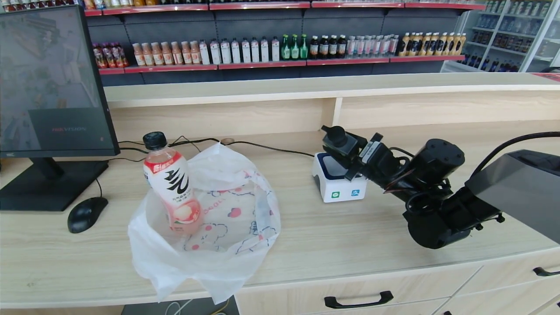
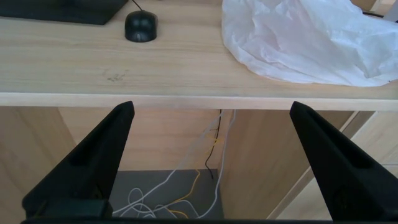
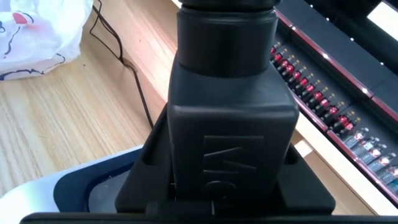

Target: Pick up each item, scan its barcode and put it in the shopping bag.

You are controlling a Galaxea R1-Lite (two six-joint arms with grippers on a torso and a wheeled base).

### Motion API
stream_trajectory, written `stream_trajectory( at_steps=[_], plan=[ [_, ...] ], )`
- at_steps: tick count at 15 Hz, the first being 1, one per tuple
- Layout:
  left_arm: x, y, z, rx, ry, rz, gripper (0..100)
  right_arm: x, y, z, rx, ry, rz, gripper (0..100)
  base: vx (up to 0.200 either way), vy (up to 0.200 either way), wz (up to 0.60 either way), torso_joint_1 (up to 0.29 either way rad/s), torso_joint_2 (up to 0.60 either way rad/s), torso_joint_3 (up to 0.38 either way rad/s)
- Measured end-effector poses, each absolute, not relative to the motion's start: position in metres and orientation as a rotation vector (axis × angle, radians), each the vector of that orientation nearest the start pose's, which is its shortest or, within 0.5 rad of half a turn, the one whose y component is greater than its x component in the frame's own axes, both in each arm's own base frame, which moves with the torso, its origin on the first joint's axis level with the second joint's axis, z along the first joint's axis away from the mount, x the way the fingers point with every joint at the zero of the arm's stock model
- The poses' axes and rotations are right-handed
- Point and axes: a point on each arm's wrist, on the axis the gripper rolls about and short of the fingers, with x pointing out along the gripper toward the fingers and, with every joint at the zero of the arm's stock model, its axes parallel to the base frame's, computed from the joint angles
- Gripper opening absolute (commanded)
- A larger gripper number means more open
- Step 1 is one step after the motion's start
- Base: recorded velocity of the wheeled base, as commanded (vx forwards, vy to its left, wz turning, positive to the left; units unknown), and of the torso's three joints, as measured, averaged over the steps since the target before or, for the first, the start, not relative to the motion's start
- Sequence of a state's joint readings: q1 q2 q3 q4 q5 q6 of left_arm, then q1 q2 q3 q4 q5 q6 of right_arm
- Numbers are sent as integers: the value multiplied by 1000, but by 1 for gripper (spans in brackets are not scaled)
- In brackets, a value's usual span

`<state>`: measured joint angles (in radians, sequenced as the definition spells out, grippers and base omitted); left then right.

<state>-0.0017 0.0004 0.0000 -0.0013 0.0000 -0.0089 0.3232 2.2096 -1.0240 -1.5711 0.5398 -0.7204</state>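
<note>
Black item [image 1: 337,136] in R gripper [image 1: 348,153] over scanner [image 1: 337,186].

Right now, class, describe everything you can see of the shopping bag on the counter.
The shopping bag is thin, translucent white plastic printed with red and dark-outlined cartoon shapes. It is crumpled, its mouth open upward, and sits on the wooden counter, with its lower folds drooping over the front edge. A pink drink bottle with a black cap stands inside it, tilted slightly.
</note>
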Motion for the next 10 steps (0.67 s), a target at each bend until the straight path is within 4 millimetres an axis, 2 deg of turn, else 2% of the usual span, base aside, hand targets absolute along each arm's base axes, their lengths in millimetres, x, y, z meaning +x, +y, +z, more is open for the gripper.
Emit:
stream_trajectory(
  at_steps=[10],
  plan=[
    [-23,0,76,-9,-1,-2,100,382,142,142,-716,-686,677,0,0,0,0,0,0,0]
  ],
)
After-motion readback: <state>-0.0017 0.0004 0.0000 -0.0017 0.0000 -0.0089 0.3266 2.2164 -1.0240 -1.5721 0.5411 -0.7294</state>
